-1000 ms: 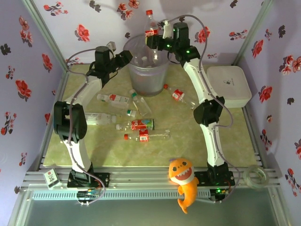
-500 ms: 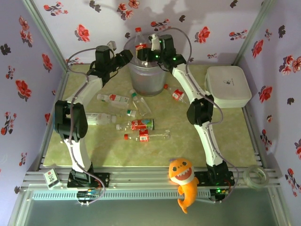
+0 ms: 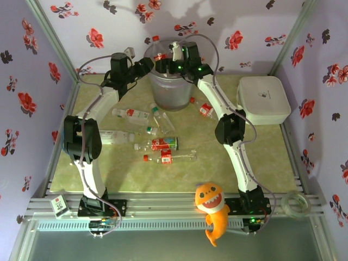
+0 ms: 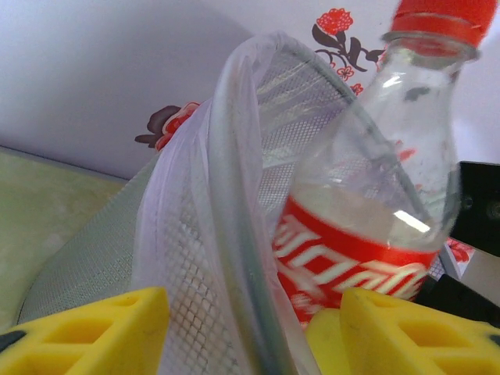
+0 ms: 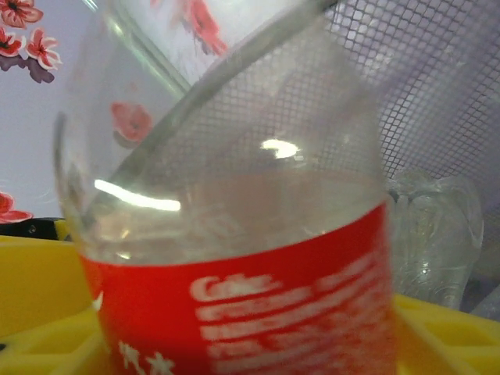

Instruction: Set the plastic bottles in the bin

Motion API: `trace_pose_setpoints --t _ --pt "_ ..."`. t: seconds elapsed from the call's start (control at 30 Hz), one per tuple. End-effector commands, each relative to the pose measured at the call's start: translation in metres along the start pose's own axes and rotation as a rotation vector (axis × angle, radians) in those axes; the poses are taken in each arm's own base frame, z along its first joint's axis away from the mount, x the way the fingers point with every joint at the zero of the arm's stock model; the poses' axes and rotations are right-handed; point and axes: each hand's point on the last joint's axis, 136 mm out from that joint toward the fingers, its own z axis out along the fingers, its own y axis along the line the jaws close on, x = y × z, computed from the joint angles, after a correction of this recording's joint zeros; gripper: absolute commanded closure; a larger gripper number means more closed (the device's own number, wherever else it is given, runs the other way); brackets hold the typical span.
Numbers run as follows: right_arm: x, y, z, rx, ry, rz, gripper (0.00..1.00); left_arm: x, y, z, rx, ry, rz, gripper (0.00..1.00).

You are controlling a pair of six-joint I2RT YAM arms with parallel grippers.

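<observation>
1. The right gripper point(image 3: 166, 61) is opening to let go of a bottle point(image 3: 159, 53). In the right wrist view its yellow fingers point(image 5: 47, 297) squeeze the red label on both sides, which keeps the slippery clear body from sliding.
2. That bottle point(image 4: 367, 211) stands nearly upright, red cap on top. It is above the bin's point(image 3: 173, 89) opening, toward the back-left of the rim, so letting go should drop it straight inside.
3. The left gripper point(image 3: 148, 66) is at the bin's left rim with its jaws wide. In the left wrist view the rim point(image 4: 226, 234) runs up between the two yellow fingers point(image 4: 86, 328) and they hold nothing. My guess is that it is there to steady the light bin against tipping, though I cannot tell whether it touches the wall.
4. Through the mesh wall point(image 5: 437, 94), clear bottles already dropped point(image 5: 433, 234) lie inside the bin, so the job is partly done.
5. Seven loose bottles point(image 3: 163, 144) lie flat on the table point(image 3: 261, 157) in front of the bin. One red-labelled bottle point(image 3: 204, 110) is just to the bin's front right, and the others are spread toward its front left.
6. The next step is probably to finish opening the right jaws over the bin, then fetch one nearest its base.
</observation>
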Motion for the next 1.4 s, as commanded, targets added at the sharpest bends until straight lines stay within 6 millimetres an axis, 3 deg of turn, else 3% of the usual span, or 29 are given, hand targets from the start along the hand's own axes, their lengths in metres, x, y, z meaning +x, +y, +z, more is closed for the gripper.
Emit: trace_pose_setpoints --t 0.0,0.17,0.47,0.6,0.73,0.87,1.07,1.23,1.37 --pt "0.039 -0.017 0.015 0.0 0.106 0.045 0.26 0.045 0.033 0.015 -0.081 0.133 -0.029 0.39" --pt "0.04 -0.016 0.014 -0.002 0.111 0.044 0.21 0.045 0.033 0.015 -0.081 0.131 -0.028 0.39" --pt "0.037 -0.015 0.013 -0.01 0.105 0.045 0.22 0.044 0.033 0.014 -0.081 0.13 -0.028 0.39" --pt "0.023 -0.009 0.003 -0.011 0.085 0.03 0.21 0.045 0.034 0.014 -0.084 0.133 -0.027 0.39" --pt "-0.018 0.01 -0.026 0.009 -0.003 -0.028 0.19 0.045 0.036 0.014 -0.089 0.135 -0.026 0.39" --pt "-0.059 0.031 -0.067 0.037 -0.087 -0.078 0.19 0.044 0.037 0.014 -0.09 0.133 -0.03 0.39" --pt "-0.087 0.053 -0.123 0.088 -0.133 -0.138 0.2 0.044 0.038 0.015 -0.09 0.13 -0.031 0.39" --pt "-0.074 0.037 -0.16 0.222 -0.065 -0.171 0.21 0.045 0.039 0.015 -0.091 0.133 -0.033 0.39" --pt "-0.034 0.005 -0.19 0.376 0.095 -0.186 0.21 0.045 0.041 0.014 -0.095 0.134 -0.029 0.39"
